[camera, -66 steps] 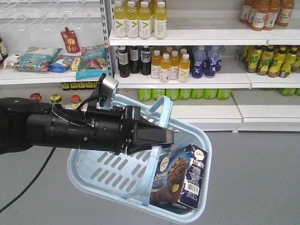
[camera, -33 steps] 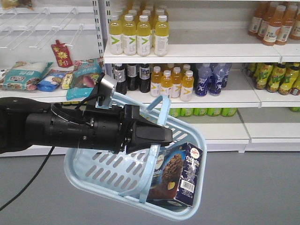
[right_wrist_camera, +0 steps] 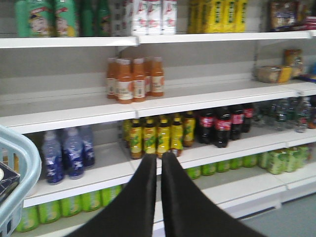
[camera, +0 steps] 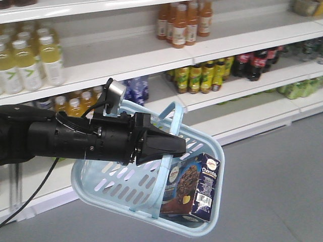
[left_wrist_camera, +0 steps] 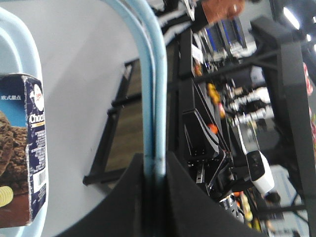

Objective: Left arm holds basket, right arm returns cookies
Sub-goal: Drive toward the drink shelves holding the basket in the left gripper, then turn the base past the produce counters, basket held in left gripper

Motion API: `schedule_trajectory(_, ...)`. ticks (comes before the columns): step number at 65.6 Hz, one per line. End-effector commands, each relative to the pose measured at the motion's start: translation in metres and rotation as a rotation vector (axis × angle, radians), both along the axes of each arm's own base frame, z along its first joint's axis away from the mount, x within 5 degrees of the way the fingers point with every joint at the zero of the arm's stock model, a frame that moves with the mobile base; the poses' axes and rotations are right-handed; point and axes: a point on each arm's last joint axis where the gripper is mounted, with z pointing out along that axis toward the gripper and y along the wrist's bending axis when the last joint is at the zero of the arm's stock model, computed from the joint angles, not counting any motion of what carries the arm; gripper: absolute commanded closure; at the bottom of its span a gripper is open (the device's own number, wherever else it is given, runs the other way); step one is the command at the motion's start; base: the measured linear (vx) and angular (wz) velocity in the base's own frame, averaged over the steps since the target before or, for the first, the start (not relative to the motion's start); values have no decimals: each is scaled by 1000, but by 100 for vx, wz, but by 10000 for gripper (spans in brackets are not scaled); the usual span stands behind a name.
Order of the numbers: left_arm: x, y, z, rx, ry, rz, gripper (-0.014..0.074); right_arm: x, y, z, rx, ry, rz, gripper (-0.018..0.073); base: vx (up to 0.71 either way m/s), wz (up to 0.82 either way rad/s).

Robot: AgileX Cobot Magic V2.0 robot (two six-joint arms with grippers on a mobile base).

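Supermarket aisle: long white shelving lined with bottled drinks, above plain grey floor. In the air before it, light blue basket, tilted, hanging by both swing handles from left gripper, jaws clamped tight on them. Inside, at the lower end, cookies box upright against the basket wall. Facing the shelves, right gripper, jaws together, empty.

Behind the basket the shelving has slid leftward and now runs at a slant. The pale yellow drinks have gone from top centre to far left, the snack bags have left view, and cola bottles have appeared at right.
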Motion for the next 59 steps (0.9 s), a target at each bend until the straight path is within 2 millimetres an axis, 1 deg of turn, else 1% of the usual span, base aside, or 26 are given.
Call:
schedule_trajectory(1, -6, -1, 33, -161, -30, -12, 600, -1, 1, 1, -10, -69, 8, 566, 22, -92)
schedule_trajectory(23, -6, -1, 33, -161, -30, -12, 600, -1, 1, 1, -10, -69, 8, 566, 21, -83)
schedule_trajectory(59, -6, -1, 33, -159, -30, -9, 600, -1, 1, 1, -10, -69, 8, 566, 16, -73)
